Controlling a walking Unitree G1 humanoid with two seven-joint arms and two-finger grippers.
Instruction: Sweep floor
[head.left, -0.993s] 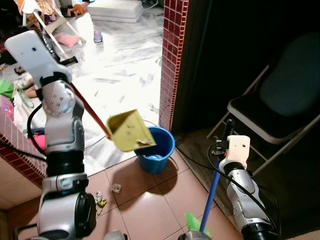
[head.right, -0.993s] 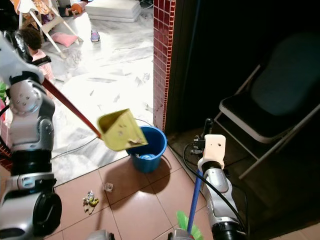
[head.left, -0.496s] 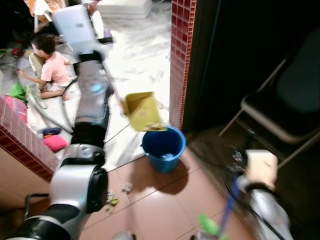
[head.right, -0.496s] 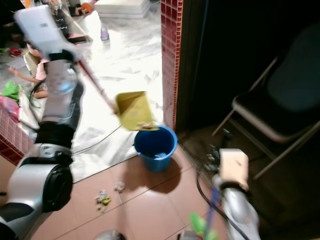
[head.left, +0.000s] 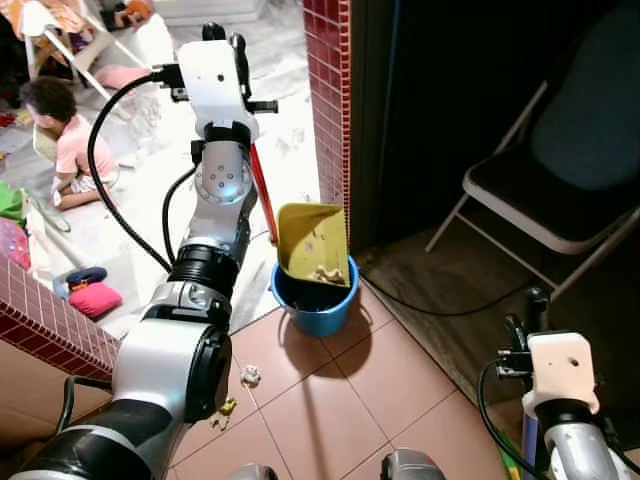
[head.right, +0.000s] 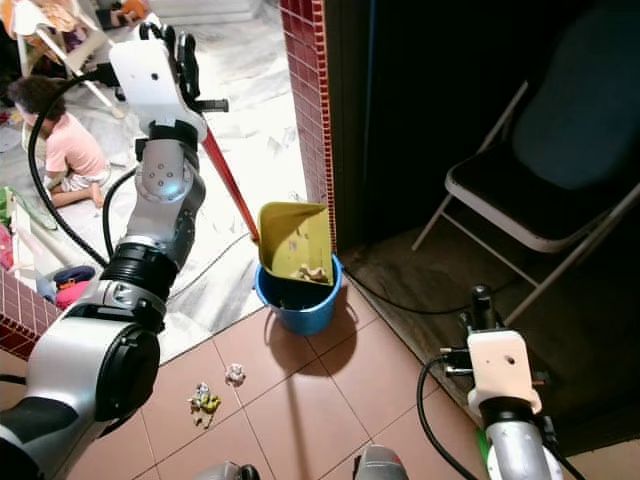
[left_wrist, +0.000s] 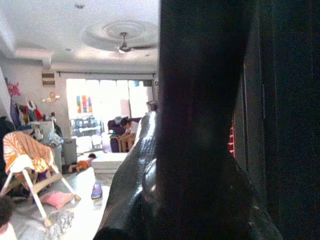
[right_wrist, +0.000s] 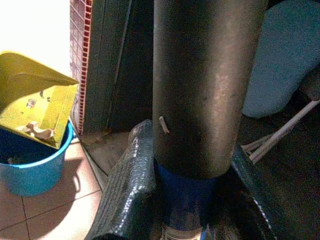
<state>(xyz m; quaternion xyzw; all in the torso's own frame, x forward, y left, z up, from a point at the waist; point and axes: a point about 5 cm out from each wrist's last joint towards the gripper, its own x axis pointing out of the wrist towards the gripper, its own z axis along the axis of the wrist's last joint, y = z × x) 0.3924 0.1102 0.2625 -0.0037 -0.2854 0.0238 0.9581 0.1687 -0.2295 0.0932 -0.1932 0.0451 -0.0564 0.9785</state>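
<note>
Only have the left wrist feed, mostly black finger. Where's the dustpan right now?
Observer: The left gripper holds the yellow dustpan by its red handle, tipped over the blue bucket, with scraps at its lower lip.
Operator: Floor done?
Observer: No. Litter lies on the tiles beside the bucket.
Operator: Right arm?
Observer: The right gripper is closed on the broom handle, low near the folding chair.

A folding chair (head.left: 560, 170) stands beside the red-tiled pillar (head.left: 328, 100).
</note>
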